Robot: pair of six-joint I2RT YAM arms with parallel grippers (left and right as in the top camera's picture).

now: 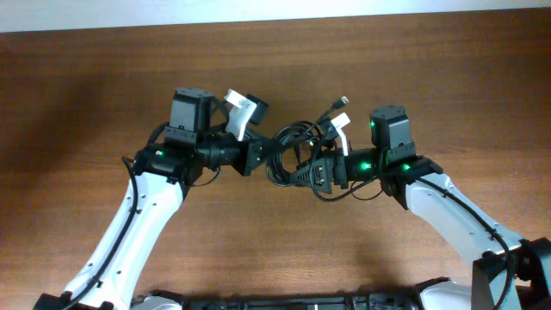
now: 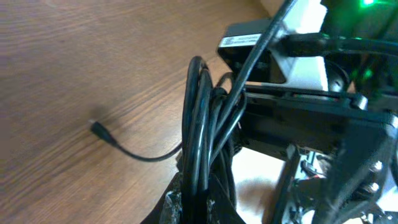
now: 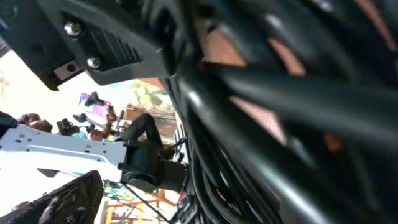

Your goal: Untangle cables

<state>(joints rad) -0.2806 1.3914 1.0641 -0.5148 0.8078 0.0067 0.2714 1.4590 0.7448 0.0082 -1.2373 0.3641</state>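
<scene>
Wood-grain counter [image 1: 86,86] is shown overhead, with the knotted cables [image 1: 297,148] held by left end effector [image 1: 258,157] and right end effector [image 1: 318,172] open beside them; in the left wrist view the bundle is seen clamped, one plug [image 2: 98,129] trailing; the right wrist view is crowded by blurred strands.

Brown wooden table [image 1: 86,86], pale strip [image 1: 258,10] along its far edge
</scene>
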